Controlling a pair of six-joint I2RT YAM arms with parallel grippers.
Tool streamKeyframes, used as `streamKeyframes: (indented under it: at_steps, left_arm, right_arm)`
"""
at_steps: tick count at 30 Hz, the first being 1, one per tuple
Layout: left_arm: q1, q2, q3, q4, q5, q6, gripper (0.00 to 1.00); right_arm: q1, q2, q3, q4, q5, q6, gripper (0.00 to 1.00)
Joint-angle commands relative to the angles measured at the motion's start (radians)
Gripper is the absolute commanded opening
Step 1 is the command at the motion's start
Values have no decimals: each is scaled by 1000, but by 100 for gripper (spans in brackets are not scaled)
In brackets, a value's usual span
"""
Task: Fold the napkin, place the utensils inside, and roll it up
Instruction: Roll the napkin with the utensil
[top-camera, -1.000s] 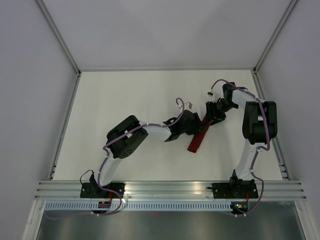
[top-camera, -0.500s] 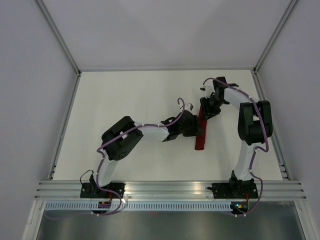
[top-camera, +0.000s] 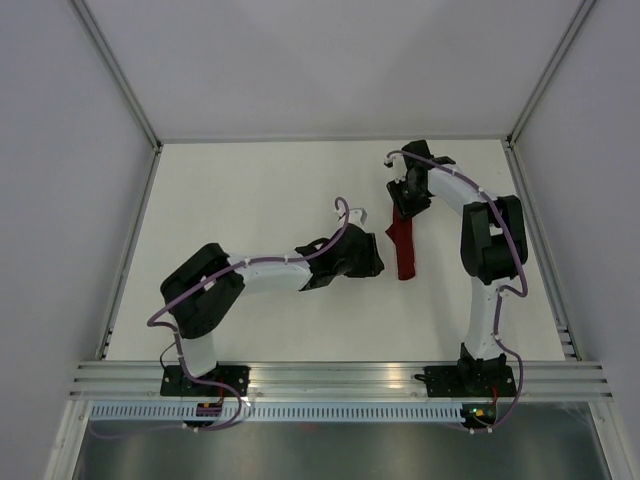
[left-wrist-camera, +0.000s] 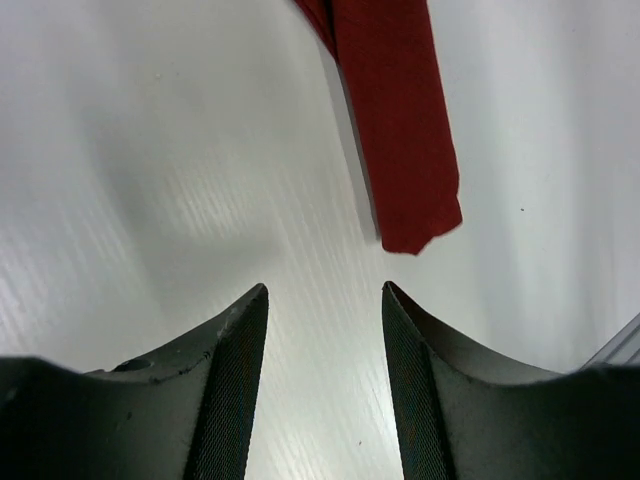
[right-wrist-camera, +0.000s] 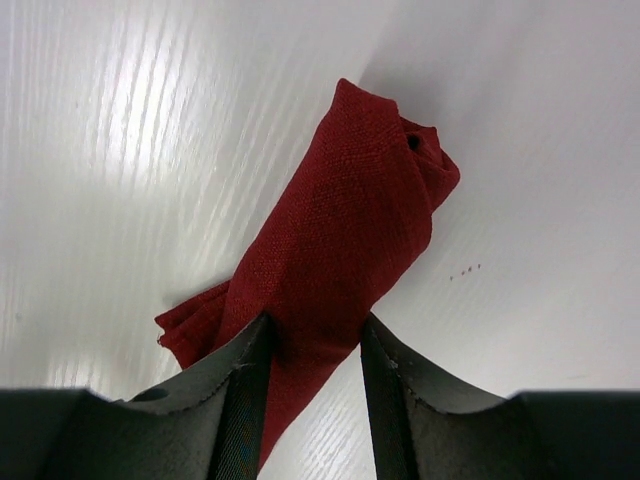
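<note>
The right fingers (right-wrist-camera: 240, 390) are clamping one end of the rolled napkin (right-wrist-camera: 340, 230) lying on the tabletop (right-wrist-camera: 120, 150); the left fingers (left-wrist-camera: 235, 350) are hanging apart, empty, near its other end; any one-sided tug is risking unrolling.

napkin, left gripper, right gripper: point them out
napkin (top-camera: 404, 252), top external view, middle of the roll
left gripper (left-wrist-camera: 325, 287), left wrist view, midway between fingertips
right gripper (right-wrist-camera: 318, 320), right wrist view, midway between fingertips

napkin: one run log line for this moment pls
napkin: rolled into a tube | right gripper: shut on napkin's far end | left gripper: open, empty, off the napkin | utensil: not visible
</note>
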Motion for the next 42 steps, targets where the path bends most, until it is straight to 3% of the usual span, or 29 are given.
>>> streamKeyframes:
  at_steps: [1, 9, 22, 26, 42]
  left_arm:
    - [-1, -116, -43, -10, -50, 60, 55]
    - [0, -223, -103, -33, -75, 90, 56]
    - [15, -272, -142, -48, -67, 109, 56]
    - [18, -271, -142, -50, -61, 112, 56]
    - [28, -252, -131, -66, -41, 119, 56]
  right_arm:
    - [32, 43, 65, -2, 177, 12, 45]
    - [103, 59, 58, 61, 354, -15, 46]
    - [200, 68, 5, 164, 562, -74, 49]
    - [207, 82, 1, 164, 558, -77, 58]
    - [207, 59, 16, 156, 518, -73, 59]
